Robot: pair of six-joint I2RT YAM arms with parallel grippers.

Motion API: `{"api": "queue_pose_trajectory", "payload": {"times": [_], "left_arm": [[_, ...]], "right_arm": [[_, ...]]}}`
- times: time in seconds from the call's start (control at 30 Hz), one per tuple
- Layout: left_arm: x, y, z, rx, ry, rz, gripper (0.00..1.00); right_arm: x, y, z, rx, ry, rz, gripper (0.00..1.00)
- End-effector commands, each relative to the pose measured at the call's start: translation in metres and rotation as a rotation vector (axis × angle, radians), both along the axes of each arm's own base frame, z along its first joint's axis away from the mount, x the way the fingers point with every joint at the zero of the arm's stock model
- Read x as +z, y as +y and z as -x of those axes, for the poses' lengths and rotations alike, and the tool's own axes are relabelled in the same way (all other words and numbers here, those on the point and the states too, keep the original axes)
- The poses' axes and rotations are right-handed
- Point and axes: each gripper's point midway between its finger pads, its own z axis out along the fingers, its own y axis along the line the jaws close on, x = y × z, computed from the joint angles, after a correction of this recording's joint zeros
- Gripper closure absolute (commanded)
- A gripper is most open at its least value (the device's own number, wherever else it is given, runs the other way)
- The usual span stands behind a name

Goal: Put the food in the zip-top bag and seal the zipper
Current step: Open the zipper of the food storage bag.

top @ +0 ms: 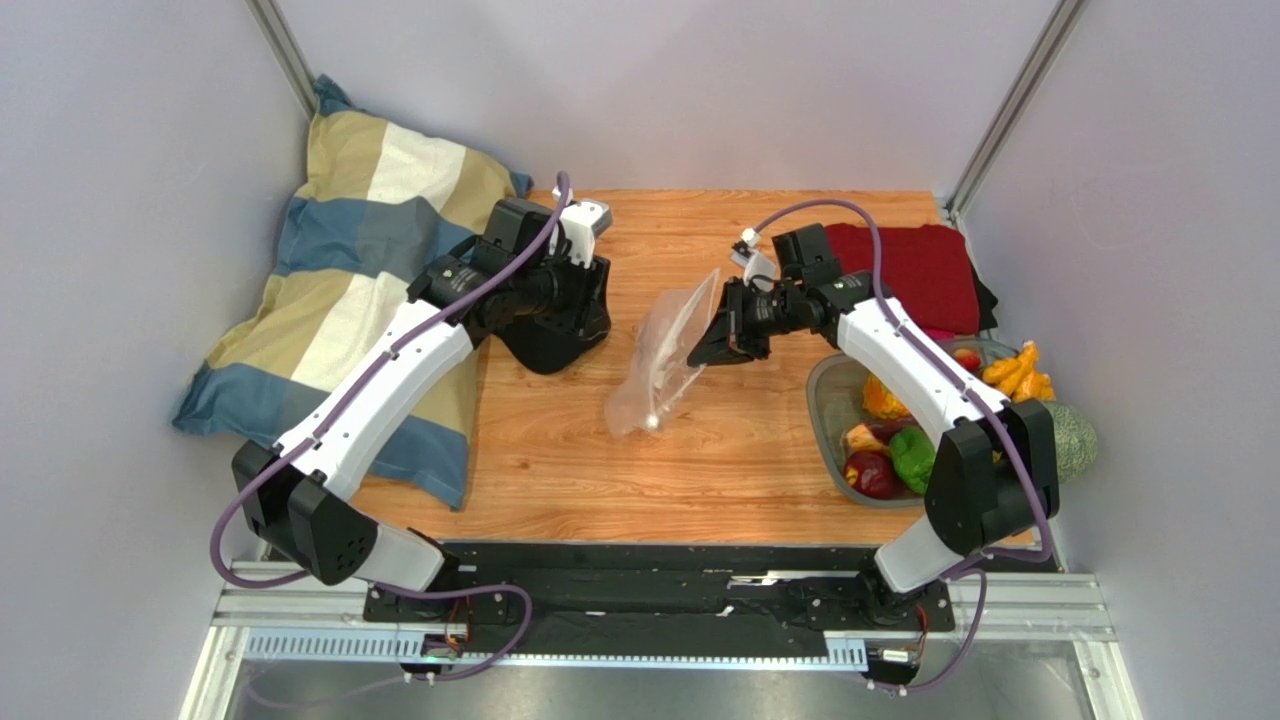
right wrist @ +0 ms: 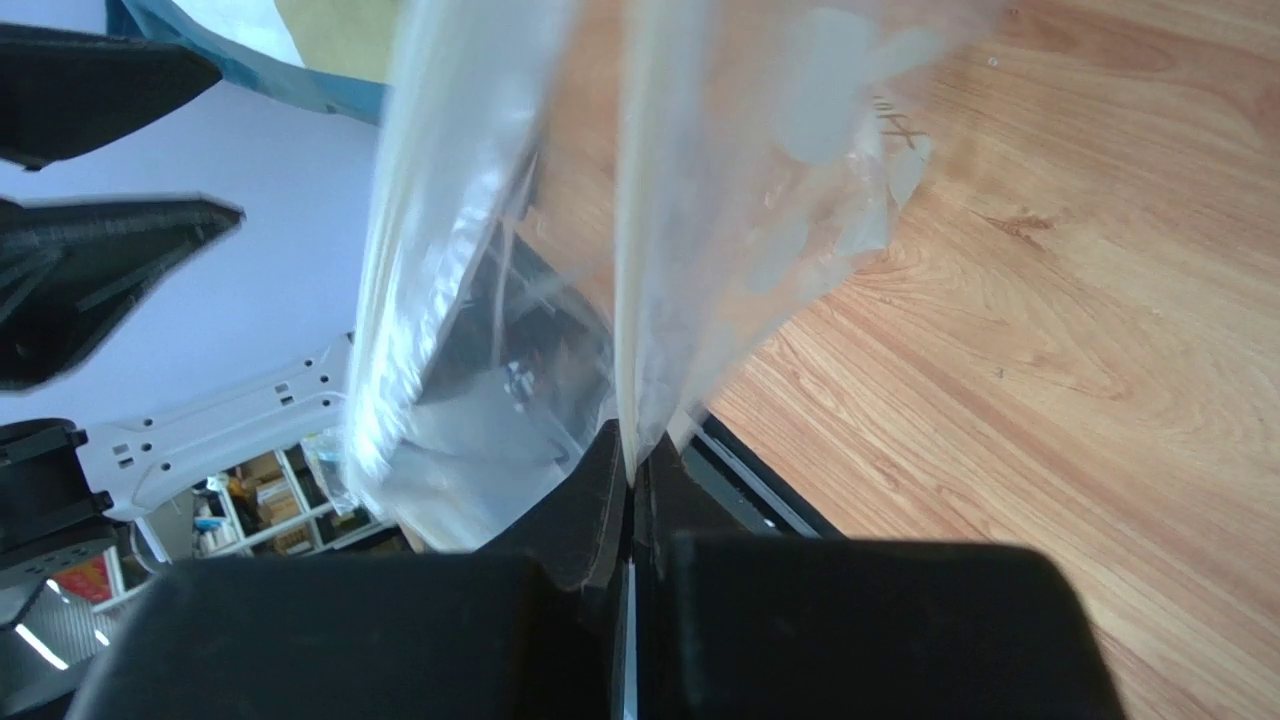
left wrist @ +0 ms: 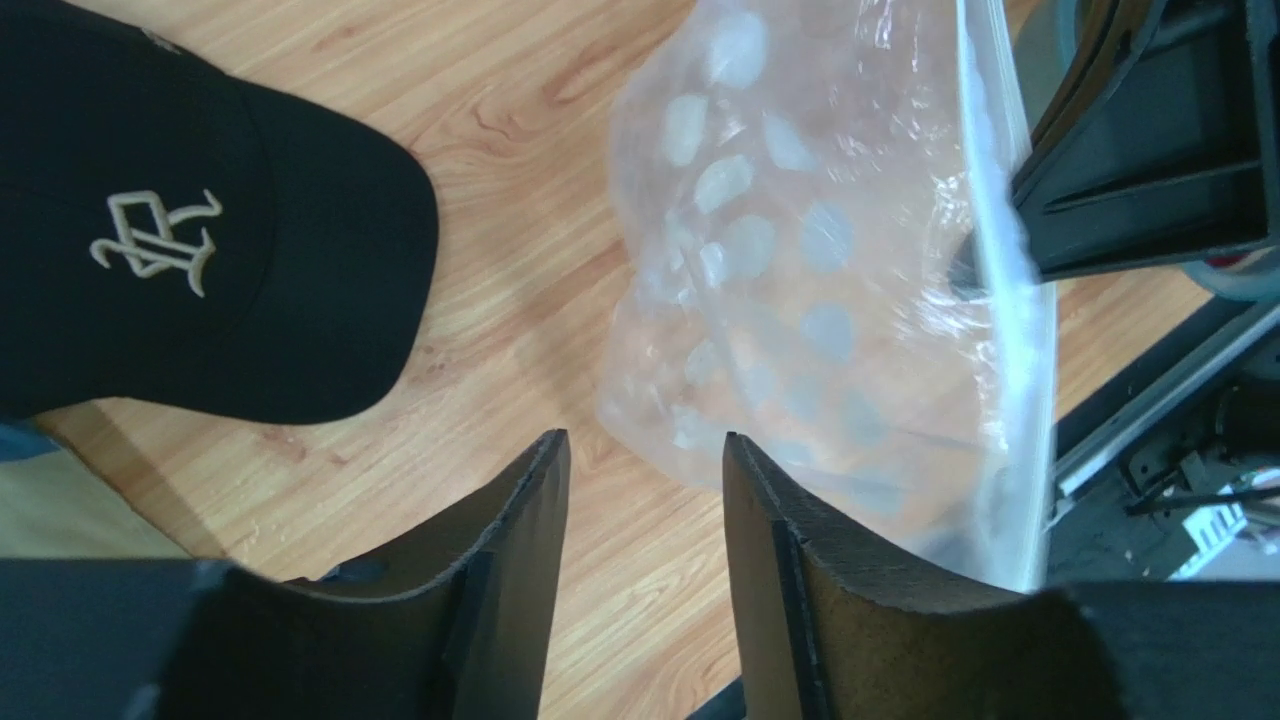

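Bag held aloft, mouth not yet spread.
Right fingers (right wrist: 579, 507) pinch the bag (top: 661, 365) by its edge above the desk (top: 571, 458); left fingers (left wrist: 796, 548), parted and empty, should next grasp the opposite lip; food (top: 887, 450) waits right.

- Two white and black robot arms (top: 383, 375) (top: 909, 360).
- One clear, white-dotted plastic zip-top bag (top: 661, 360).
- One black fabric cap (left wrist: 226, 255).
- One blue, cream and tan striped pillow (top: 353, 285).
- One folded red cloth (top: 917, 270).
- One grey plastic tray (top: 821, 393).
- At least six colourful toy fruits and vegetables (top: 912, 458); the exact number is unclear.
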Motion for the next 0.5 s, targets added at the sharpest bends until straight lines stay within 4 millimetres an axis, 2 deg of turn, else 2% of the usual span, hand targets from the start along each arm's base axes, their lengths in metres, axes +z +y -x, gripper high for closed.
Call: {"api": "queue_pose_trajectory", "payload": {"times": [0.0,0.1,0.13,0.17,0.23,0.27,0.4,0.43,0.47], "left_arm": [[0.008,-0.013,0.010,-0.043,0.053,0.075,0.39],[0.009,-0.017,0.018,-0.049,0.084,0.114,0.34],[0.011,-0.019,0.020,-0.055,0.080,0.132,0.31],[0.008,-0.019,0.023,-0.057,0.091,0.142,0.30],[0.016,-0.021,0.030,-0.082,0.073,0.180,0.29],[0.019,-0.023,0.032,-0.090,0.062,0.193,0.21],[0.038,-0.023,0.027,-0.115,-0.007,0.203,0.23],[0.049,-0.023,0.024,-0.114,-0.032,0.217,0.24],[0.057,-0.021,0.021,-0.094,-0.033,0.250,0.24]], "right_arm": [[0.005,0.007,0.006,-0.051,0.061,-0.033,1.00],[-0.005,0.007,0.004,-0.091,0.103,-0.018,1.00],[-0.005,0.008,0.003,-0.095,0.113,-0.022,1.00],[-0.007,0.009,0.001,-0.098,0.122,-0.020,1.00],[-0.002,0.011,-0.001,-0.089,0.106,-0.027,1.00],[0.002,0.012,-0.002,-0.083,0.092,-0.033,1.00],[0.031,0.025,0.009,0.109,-0.049,-0.114,1.00],[0.046,0.026,0.007,0.140,-0.107,-0.122,1.00],[0.047,0.024,0.007,0.208,-0.197,-0.107,1.00]]}}
